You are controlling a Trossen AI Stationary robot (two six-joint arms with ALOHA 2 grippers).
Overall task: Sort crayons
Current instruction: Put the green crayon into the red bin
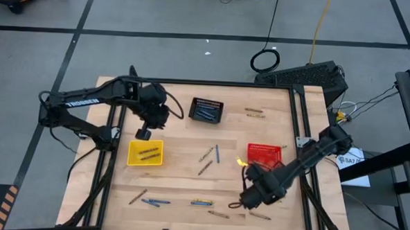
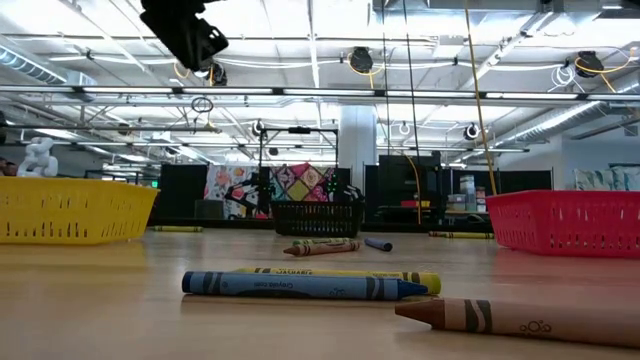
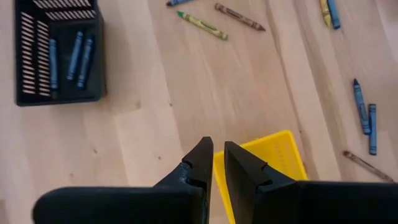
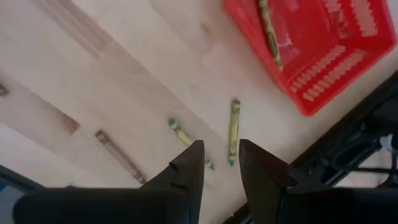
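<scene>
Loose crayons lie flat on the wooden table [image 1: 181, 183]: several along the near edge [image 1: 201, 203], a few in the middle [image 1: 210, 155], two at the far right [image 1: 254, 112]. Blue crayons lie in the black basket [image 1: 206, 110], tan ones in the yellow basket [image 1: 145, 152], an olive one in the red basket [image 4: 311, 43]. My left gripper [image 1: 143, 133] hangs above the yellow basket's far edge [image 3: 273, 162], fingers almost together and empty. My right gripper [image 1: 237, 199] is well above the table at the near right, slightly open and empty, above two olive crayons [image 4: 233, 132].
In the low view a blue [image 2: 300, 286], a yellow [image 2: 340, 274] and a brown crayon [image 2: 520, 318] lie close to the camera. A brown crayon [image 4: 118, 155] lies beside the right gripper. Black frame rails [image 1: 305, 133] run along the table's right side.
</scene>
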